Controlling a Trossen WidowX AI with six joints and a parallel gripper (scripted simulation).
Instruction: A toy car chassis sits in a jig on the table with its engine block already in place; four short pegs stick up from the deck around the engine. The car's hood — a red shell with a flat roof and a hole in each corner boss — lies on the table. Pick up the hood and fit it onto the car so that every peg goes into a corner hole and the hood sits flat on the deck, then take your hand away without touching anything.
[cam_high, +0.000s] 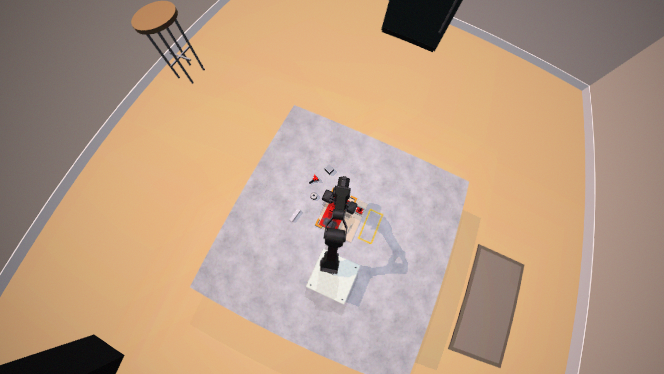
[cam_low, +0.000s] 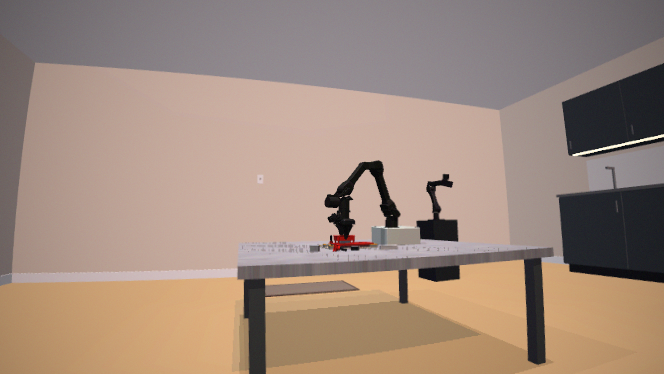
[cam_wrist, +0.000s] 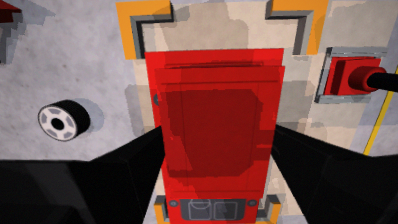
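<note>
You have before you a grey, mottled table (cam_high: 250, 240) (cam_low: 425, 259) (cam_wrist: 95, 60), and on it stands a white base box (cam_high: 325, 287) (cam_low: 406, 235), with a beige panel (cam_high: 352, 230) (cam_wrist: 210, 17) near it. To one side of this panel you can see a small wheel (cam_high: 315, 196) (cam_wrist: 76, 116), a red-and-black part (cam_high: 314, 178) (cam_wrist: 7, 14), a small grey block (cam_high: 329, 170) (cam_low: 314, 248) and a pale bar (cam_high: 295, 215) (cam_low: 388, 247), while on the other side a yellow rectangle outline (cam_high: 364, 241) (cam_wrist: 383, 117) is marked.
</note>
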